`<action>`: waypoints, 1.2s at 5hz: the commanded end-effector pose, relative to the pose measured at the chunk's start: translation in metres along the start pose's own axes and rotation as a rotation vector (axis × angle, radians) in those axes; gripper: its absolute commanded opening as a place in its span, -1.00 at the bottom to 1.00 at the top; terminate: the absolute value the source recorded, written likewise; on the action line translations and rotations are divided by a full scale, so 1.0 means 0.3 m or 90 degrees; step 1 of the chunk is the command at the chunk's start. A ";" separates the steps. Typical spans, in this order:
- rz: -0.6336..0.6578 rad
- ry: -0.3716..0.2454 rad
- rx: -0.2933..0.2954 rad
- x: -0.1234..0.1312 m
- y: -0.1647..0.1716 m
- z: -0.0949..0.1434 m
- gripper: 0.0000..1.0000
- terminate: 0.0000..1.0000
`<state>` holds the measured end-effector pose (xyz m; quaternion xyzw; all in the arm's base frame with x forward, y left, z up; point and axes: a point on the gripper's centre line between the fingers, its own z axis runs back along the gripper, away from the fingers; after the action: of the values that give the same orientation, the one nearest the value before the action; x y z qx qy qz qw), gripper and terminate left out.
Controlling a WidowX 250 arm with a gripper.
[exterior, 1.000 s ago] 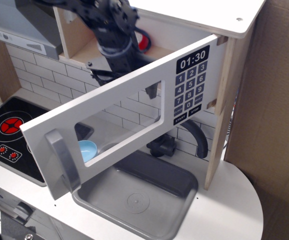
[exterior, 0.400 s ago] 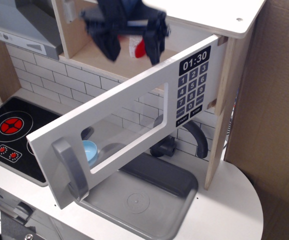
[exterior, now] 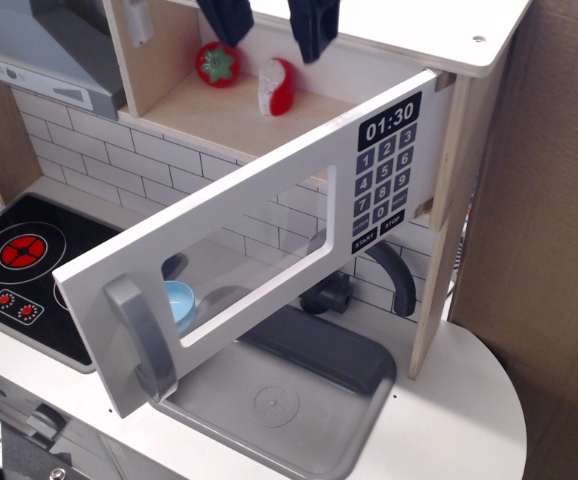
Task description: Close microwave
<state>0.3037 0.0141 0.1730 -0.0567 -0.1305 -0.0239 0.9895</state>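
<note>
The microwave [exterior: 269,240] door is swung wide; fingers [exterior: 314,30] are spread, empty, above a strawberry [exterior: 217,63] inside.

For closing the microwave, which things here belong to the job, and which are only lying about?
Belong to the job:
- microwave, its door wide open
- door handle
- gripper, open, above the door

Only lying about:
- strawberry and red-and-white piece inside the microwave
- blue cup
- sink
- faucet
- stove
- range hood

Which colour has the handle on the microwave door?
Grey. The handle shows clearly in the observation.image view, on the white door.
</note>
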 end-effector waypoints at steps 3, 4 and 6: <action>-0.054 -0.011 -0.032 -0.028 -0.143 -0.097 1.00 -1.00; -0.080 -0.028 0.012 -0.032 -0.111 -0.124 1.00 -1.00; -0.077 -0.020 0.138 -0.062 0.007 -0.099 1.00 -1.00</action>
<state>0.2908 0.0083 0.1217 0.0535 -0.1268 -0.0773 0.9875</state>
